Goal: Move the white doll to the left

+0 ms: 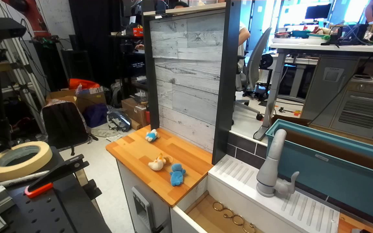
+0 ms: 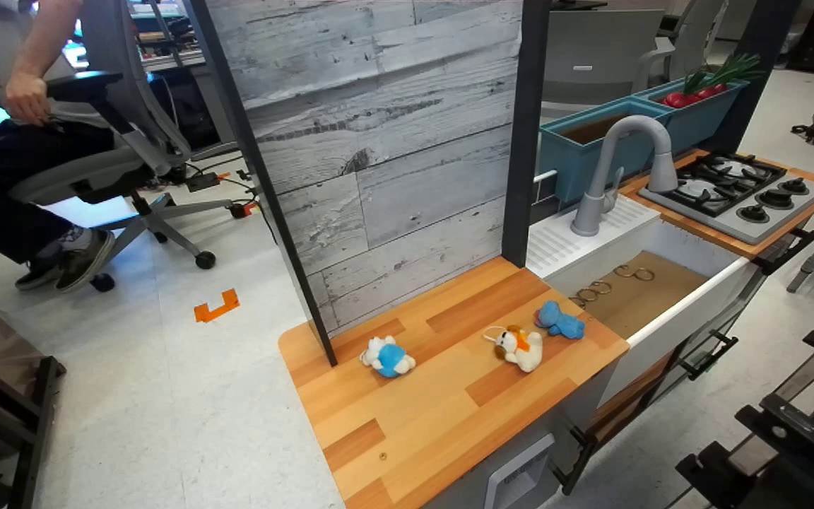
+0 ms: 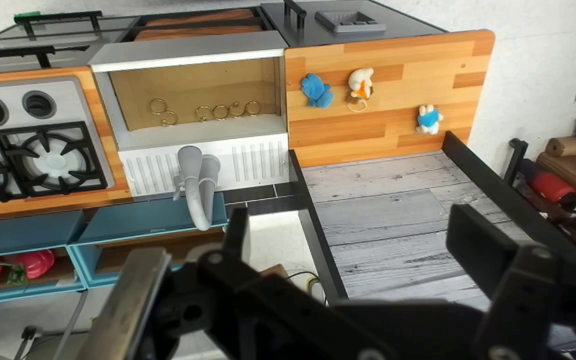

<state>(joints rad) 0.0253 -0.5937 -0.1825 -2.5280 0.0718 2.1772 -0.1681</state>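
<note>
White doll (image 2: 526, 352) is untouched; we judge nothing done, with grasp, leftward move and release all pending. Wooden counter (image 2: 435, 410) carries it. In the wrist view, our gripper (image 3: 359, 236) is well apart from it, fingers (image 3: 482, 249) spread wide, nothing held. Blue doll (image 2: 562, 323) lies just beside it.

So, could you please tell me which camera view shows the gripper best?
The wrist view does: the gripper appears close up, its two dark fingers spread well apart. I cannot make it out in either exterior view, though both show the white doll on the wooden counter.
</note>
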